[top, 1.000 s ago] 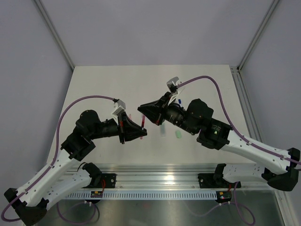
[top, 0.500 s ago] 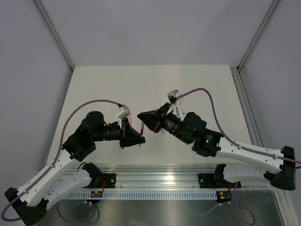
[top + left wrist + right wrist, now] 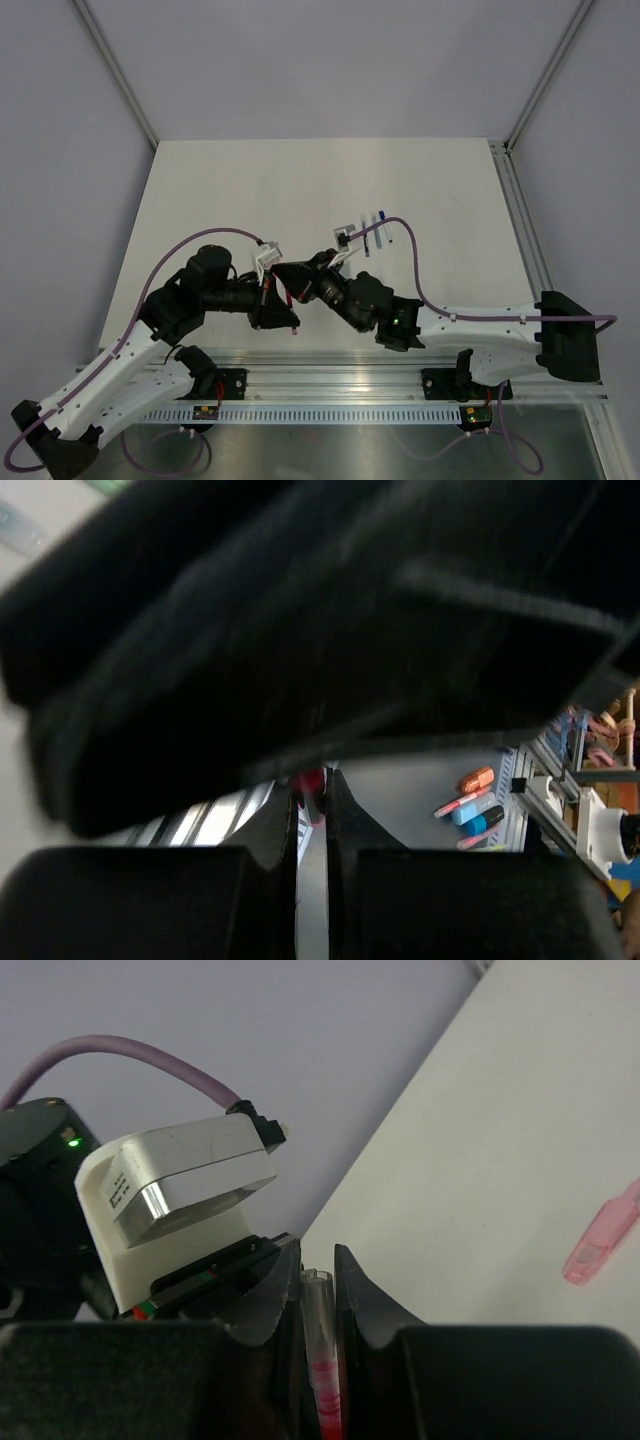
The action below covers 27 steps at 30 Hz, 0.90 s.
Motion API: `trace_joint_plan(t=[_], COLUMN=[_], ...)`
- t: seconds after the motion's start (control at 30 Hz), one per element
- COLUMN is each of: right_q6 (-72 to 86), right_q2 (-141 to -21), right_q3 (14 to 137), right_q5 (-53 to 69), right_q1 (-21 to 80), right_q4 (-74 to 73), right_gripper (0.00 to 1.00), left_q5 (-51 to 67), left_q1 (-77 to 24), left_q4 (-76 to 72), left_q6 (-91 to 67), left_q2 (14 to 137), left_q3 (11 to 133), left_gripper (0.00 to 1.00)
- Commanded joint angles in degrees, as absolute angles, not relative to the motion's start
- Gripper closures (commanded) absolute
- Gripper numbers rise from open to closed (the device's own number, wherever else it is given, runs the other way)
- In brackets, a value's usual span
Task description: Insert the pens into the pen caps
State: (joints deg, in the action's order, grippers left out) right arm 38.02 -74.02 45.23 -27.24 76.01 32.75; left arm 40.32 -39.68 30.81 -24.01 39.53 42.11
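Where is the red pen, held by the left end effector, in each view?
Top external: red pen low, left of centre.
Left wrist: centre, in left end effector.
Right wrist: unsure; a reddish tube is clamped there.
Shared landmark: right end effector, dark blur in left wrist.

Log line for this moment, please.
left gripper: shut on red pen | right gripper: shut on pen cap | insertion: cannot tell | pink cap: loose on table

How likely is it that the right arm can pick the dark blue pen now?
Probably not yet. The right gripper is shut on a translucent pen cap, so its jaws are busy. The dark blue pen lies uncovered on the table.
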Motion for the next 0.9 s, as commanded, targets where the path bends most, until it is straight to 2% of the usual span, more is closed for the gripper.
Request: trace_joint_plan(t=[0.0, 0.23, 0.4, 0.47, 0.5, 0.63, 0.87], right_q6=[43.51, 41.75, 41.92, 41.23, 40.61, 37.45, 34.45], right_q2=[-84.02, -75.95, -73.83, -74.18, -74.18, -73.22, -71.28], right_q3=[42.27, 44.47, 44.65, 46.66, 48.58, 53.68, 56.95], right_q5=[-14.85, -25.48, -26.11, -27.24, -28.2, -29.71, -31.37], right_q1=[83.76, 83.85, 83.76, 83.85, 83.67, 81.57, 80.07], right_q4=[16.43, 8.36, 5.98, 4.49, 3.79, 0.36, -3.95], right_gripper=[1.0, 1.0, 1.0, 0.94, 0.86, 0.72, 0.66], left_q5=[31.39, 29.18, 29.18, 29.62, 30.32, 31.64, 31.2], left_q1=[-37.27, -37.27, -37.27, -37.27, -37.27, -37.27, -37.27], left_q4=[1.93, 2.72, 2.81, 2.73, 2.72, 2.46, 2.55], left_q6=[-22.68, -22.06, -21.88, -22.06, -22.32, -22.67, -23.12], left_q2=[37.62, 36.39, 35.95, 36.47, 37.08, 38.49, 39.02], left_q3=[47.02, 47.11, 47.11, 47.2, 47.2, 47.2, 47.11], left_gripper=[1.0, 1.0, 1.0, 1.0, 1.0, 1.0, 1.0])
